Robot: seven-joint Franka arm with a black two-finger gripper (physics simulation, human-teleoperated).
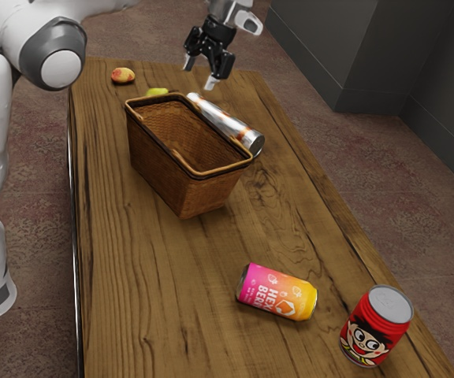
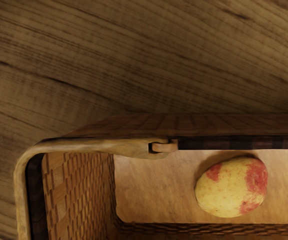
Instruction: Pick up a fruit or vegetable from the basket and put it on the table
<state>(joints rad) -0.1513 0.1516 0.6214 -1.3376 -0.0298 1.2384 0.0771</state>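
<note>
Yellow-red fruit (image 2: 231,186) lies inside basket (image 1: 160,169), near its side. Jaws stand apart, nothing between. Possible danger: off-centre descent makes jaws hit rim (image 2: 79,145); shallow grip on round skin lets fruit slip back, not reaching worktop (image 1: 156,276).

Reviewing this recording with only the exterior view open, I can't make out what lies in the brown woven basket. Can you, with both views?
Observer: Yes. The wrist view shows a yellow, roundish fruit or vegetable with red patches lying on the floor of the brown woven basket.

Operator: From here, the black two-finger gripper has its fingers apart. Does anything lie on top of that piece?

Observer: No, its upper side is uncovered.
</note>
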